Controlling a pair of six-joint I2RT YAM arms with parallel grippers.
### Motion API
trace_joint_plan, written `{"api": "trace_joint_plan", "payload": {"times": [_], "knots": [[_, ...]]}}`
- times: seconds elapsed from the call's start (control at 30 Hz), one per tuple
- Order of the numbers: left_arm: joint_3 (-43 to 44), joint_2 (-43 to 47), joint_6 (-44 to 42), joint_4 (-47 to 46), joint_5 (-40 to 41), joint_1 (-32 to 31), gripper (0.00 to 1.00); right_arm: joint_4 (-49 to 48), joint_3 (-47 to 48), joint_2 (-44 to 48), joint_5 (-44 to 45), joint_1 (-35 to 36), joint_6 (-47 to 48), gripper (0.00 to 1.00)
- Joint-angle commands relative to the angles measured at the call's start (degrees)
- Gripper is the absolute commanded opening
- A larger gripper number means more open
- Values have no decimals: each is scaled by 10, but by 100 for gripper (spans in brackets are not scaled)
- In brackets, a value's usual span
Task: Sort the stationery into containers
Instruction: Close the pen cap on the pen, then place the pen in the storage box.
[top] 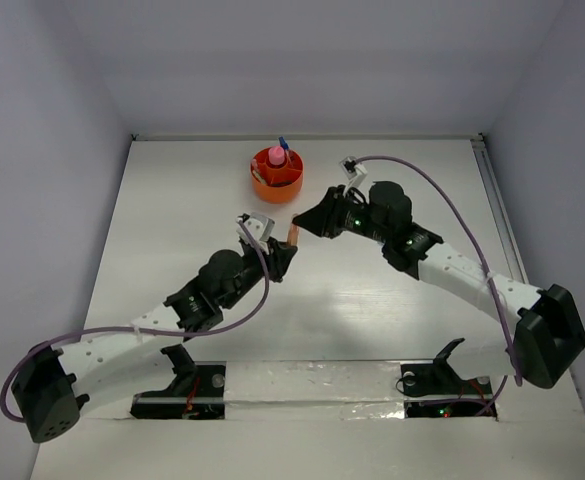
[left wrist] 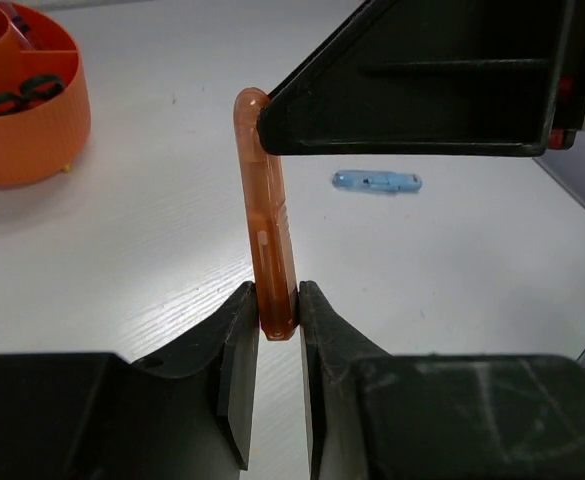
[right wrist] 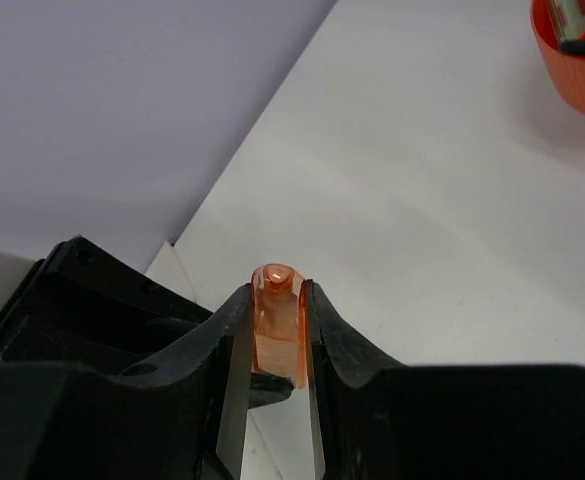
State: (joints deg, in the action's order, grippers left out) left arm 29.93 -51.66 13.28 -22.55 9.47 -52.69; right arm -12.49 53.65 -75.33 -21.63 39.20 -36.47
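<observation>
The left pincer [left wrist: 277, 300] is nearly closed, clamped on the near end of an orange translucent tube [left wrist: 265, 215] that runs out from between its fingers. The right pincer [right wrist: 277, 300], just as narrow, grips the tube's far end, so the piece looks mid-handover and not yet binned. Beyond both, a small blue piece [left wrist: 377, 181] lies loose on the table. Farther off, left of the left pincer, the orange tub [left wrist: 32, 135] already holds black-handled scissors [left wrist: 20, 95] and a pink item [top: 275, 157]. Sorting seems well along but unfinished.
</observation>
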Motion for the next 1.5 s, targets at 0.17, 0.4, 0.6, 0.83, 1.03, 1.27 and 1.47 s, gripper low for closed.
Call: {"api": "trace_joint_plan", "payload": {"times": [0.17, 0.4, 0.6, 0.83, 1.03, 1.27, 1.47], "knots": [[16, 42, 30, -146, 44, 5, 0, 54, 51, 28, -4, 31, 4, 51], [20, 3, 68, -118, 84, 49, 0, 86, 43, 148, 54, -10, 40, 62], [45, -59, 98, -145, 40, 146, 0, 117, -4, 201, 66, -36, 59, 62], [148, -187, 115, -124, 20, 242, 0, 150, -67, 226, 77, -47, 83, 61], [235, -320, 105, -121, 41, 267, 0, 149, -100, 236, 59, -47, 87, 60], [271, -407, 100, -158, 52, 272, 0, 168, -107, 250, 44, -47, 99, 60], [288, -460, 85, -186, 56, 272, 0, 174, -108, 251, 20, -52, 104, 60]]}}
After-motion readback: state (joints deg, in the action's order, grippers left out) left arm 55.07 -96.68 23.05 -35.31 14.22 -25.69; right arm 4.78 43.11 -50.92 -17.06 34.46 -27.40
